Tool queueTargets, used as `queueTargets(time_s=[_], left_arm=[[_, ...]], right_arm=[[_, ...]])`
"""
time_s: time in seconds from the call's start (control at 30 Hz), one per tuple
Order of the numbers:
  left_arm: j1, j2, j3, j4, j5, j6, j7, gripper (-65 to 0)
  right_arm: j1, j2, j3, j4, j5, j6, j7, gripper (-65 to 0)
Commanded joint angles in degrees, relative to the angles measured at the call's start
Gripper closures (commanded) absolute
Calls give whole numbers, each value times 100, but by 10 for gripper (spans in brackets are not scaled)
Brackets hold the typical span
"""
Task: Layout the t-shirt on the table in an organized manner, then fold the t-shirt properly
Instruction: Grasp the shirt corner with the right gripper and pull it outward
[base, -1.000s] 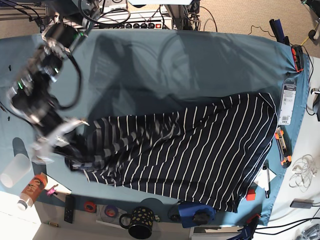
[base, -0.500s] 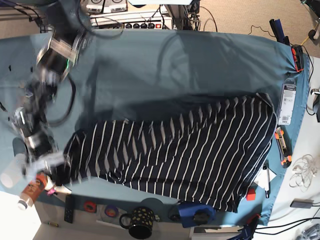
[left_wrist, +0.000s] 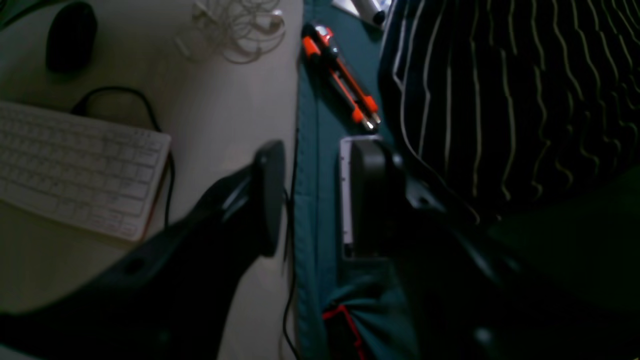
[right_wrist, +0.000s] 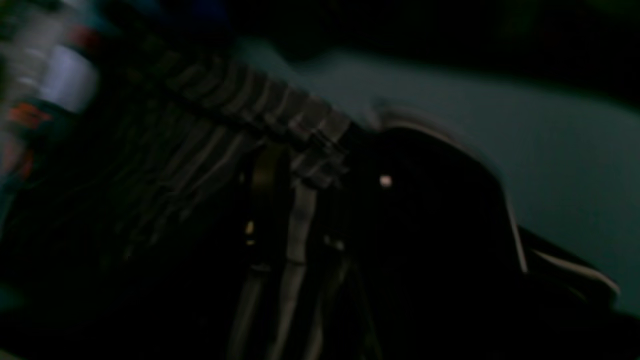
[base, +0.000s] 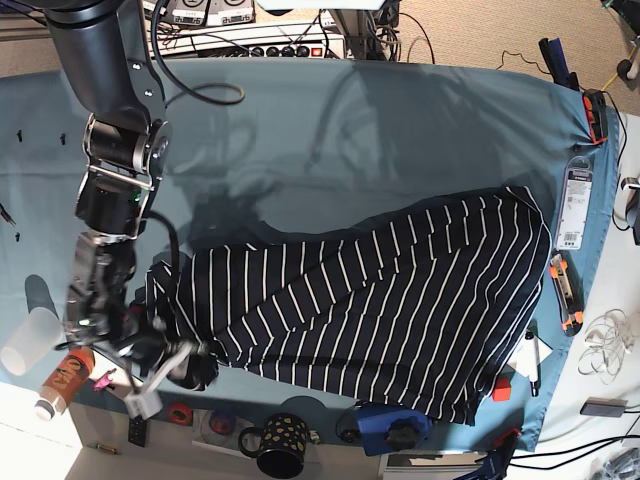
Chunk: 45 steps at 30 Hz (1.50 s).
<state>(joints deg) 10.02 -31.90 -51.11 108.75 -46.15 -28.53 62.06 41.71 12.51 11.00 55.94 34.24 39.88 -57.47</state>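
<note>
T-shirt lay bunched and skewed across the tabletop; left pincer stood parted and empty off its edge, right pincer at the opposite corner, grip indeterminate; best to draw both ends apart, flattening folds evenly.

This looks like a robotics lab or workshop. A wide bench draped in teal cloth stands on beige carpet, with a power strip and tangled cables behind it. Orange-handled tools, tape rolls, a spotted mug and a remote crowd its edges. Beside it a white keyboard and mouse sit on a pale desk.
</note>
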Motion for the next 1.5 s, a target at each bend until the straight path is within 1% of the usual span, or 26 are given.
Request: queueTargets(time_s=[0.0, 0.07, 0.1, 0.2, 0.23, 0.33, 0.43, 0.53, 0.63, 0.67, 0.7, 0.77, 0.83, 0.87, 0.93, 1.0, 1.03, 1.13, 1.23, 1.33, 1.43, 1.47], left_arm=[[-35, -140, -50, 76, -83, -4, -166, -217], [-35, -142, -50, 76, -83, -2, -164, -217], [-35, -142, -50, 76, -83, -4, -166, -217], [-35, -140, -50, 76, -83, -4, -164, -217], [-35, -140, -50, 76, -85, -4, -168, -217], [-35, -140, -50, 76, -103, -4, -168, -217], [-35, -140, -50, 76, -105, -4, -208, -217], [-35, -140, -50, 76, -105, -4, -205, -217], [-35, -140, -50, 76, -103, -2, -208, -217], [-35, -140, -50, 76, -105, -2, -205, -217], [-35, -133, -50, 76, -105, -2, -208, -217], [-35, -120, -50, 76, -105, -2, -205, -217], [-35, -109, -50, 76, -105, -2, -205, -217], [-35, -109, -50, 76, -105, -2, -208, -217], [-35, -109, -50, 76, -105, -2, -205, -217], [-37, -109, -50, 76, -105, -2, -208, -217], [-37, -109, -48, 76, -105, -2, -208, -217], [-37, -109, -50, 76, -105, -2, -205, -217], [-35, -109, -50, 76, -105, 0, -205, -217], [-35, -109, -48, 76, -105, 0, -205, -217], [-35, -109, -48, 76, -105, 0, -208, -217], [-35, -109, -50, 76, -105, -2, -205, -217]], right_arm=[[208, 144, 188, 348, 446, 12, -17, -221], [109, 162, 608, 916, 975, 12, -369, -221], [42, 160, 859, 1244, 1102, 12, -555, -221], [-205, 160, 1519, 2140, 1132, 12, -1147, -221], [-319, 160, 1698, 2343, 1119, 12, -1270, -221], [-804, 164, 2081, 2645, 1073, 12, -1318, -221], [-1414, 160, 2236, 2647, 1060, -179, -1305, -221], [-2002, 162, 2214, 2647, 918, -173, -1390, -223], [-2474, 160, 2079, 2645, 901, -103, -1405, -228], [-2588, 160, 2006, 2645, 859, -87, -1346, -228], [-2682, 160, 1926, 2645, 765, -90, -1163, -228], [-2850, 160, 1742, 2645, 551, -105, -557, -228], [-2970, 155, 1541, 2645, 409, -269, 125, -229], [-2999, 144, 1432, 2645, 380, -407, 334, -229], [-2983, 70, 1215, 2645, 177, -699, 472, -229], [-2955, -66, 1012, 2640, -234, -909, 584, -229], [-2949, -149, 914, 2610, -393, -977, 697, -229], [-2931, -382, 688, 2393, -590, -1091, 1056, -229], [-2852, -636, 667, 2129, -944, -1279, 1211, -229], [-2723, -748, 671, 1838, -1078, -1294, 1303, -229], [-2577, -763, 671, 1644, -1075, -1292, 1292, -227], [-2546, -761, 671, 1635, -1075, -1290, 1276, -216]])
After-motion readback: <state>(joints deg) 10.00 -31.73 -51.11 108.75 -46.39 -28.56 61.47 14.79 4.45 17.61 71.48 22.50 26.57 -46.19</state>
